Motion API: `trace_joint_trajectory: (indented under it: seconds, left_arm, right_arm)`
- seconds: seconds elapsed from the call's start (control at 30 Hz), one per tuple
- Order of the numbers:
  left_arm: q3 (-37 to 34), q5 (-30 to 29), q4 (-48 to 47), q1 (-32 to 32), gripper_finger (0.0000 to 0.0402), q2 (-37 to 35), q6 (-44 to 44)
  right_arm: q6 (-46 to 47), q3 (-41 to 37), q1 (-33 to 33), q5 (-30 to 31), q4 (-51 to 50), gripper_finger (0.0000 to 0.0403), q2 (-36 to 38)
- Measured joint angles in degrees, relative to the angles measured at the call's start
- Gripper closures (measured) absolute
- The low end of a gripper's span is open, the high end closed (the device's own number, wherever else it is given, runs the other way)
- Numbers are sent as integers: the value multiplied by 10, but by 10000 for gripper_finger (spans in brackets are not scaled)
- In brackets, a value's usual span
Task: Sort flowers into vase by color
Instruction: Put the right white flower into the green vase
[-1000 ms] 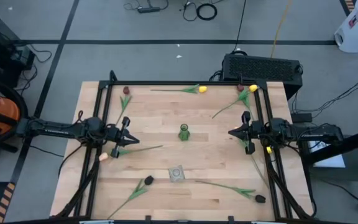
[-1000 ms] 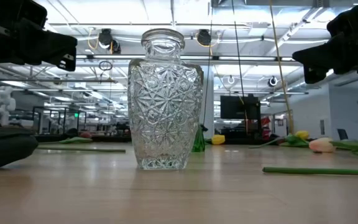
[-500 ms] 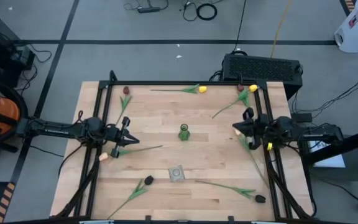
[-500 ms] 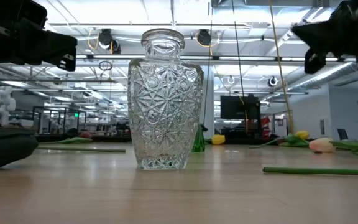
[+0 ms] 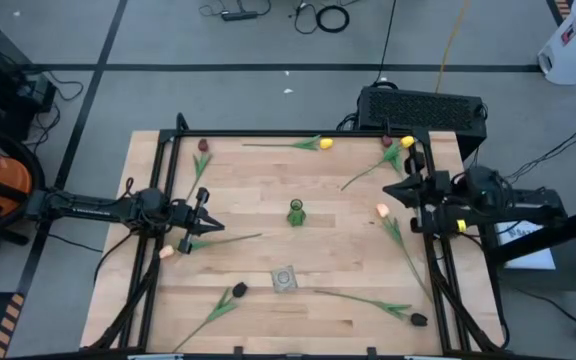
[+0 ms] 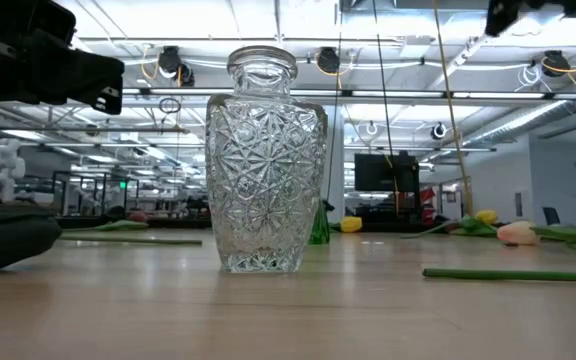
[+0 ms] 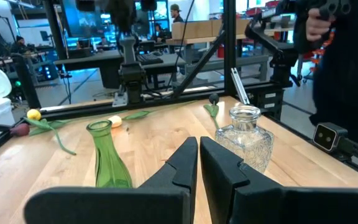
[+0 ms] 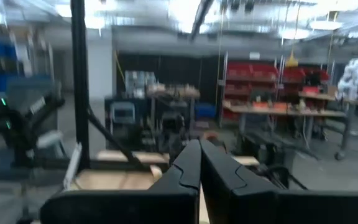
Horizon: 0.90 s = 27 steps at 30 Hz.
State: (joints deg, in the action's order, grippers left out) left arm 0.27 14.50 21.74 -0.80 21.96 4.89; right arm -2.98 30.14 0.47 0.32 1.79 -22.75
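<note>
The left claw (image 5: 211, 221) is hovering at nine o'clock on the desk (image 5: 338, 270), fingers nearly pressed together, pinching nothing. The right claw (image 5: 393, 191) is hanging at three o'clock, pressed together and empty. Flowers are lying scattered: a yellow one (image 5: 325, 144) at twelve, a peach one (image 5: 382, 210) by the right claw, a dark one (image 5: 239, 290) at seven. The green vase (image 5: 295, 212) is standing at center, the glass vase (image 5: 284, 279) at six.

In the low view the right arm (image 6: 528, 12) is showing only as a dark sliver at the top right edge — its fingers are lying outside the frame. The clear vase (image 5: 284, 279) is reading as a small pale square in the high view, its shape too small to tell. At the lower left, a dark flower head (image 6: 8, 238) is being cropped by the frame's edge.
</note>
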Motion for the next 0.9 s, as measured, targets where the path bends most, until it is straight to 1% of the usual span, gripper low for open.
trace_joint_trajectory:
  seconds: [0.1,0.2,0.37,0.47,0.67,0.9]
  left_arm:
    - [0,0,0,0,372,0,0]
    - [0,0,0,0,372,0,0]
    - [0,0,0,0,372,0,0]
    - [0,0,0,0,372,0,0]
    - [0,0,0,0,372,0,0]
    - [0,0,0,0,372,0,0]
  right_arm:
    - [2,68,0,-1,-48,403,-66]
    - [24,123,0,-4,-69,403,-117]
    - [71,182,0,-7,-67,403,-172]
    - [83,199,0,-7,-64,403,-195]
    - [128,201,0,-7,-64,403,-229]
    - [113,201,0,-2,-68,403,-277]
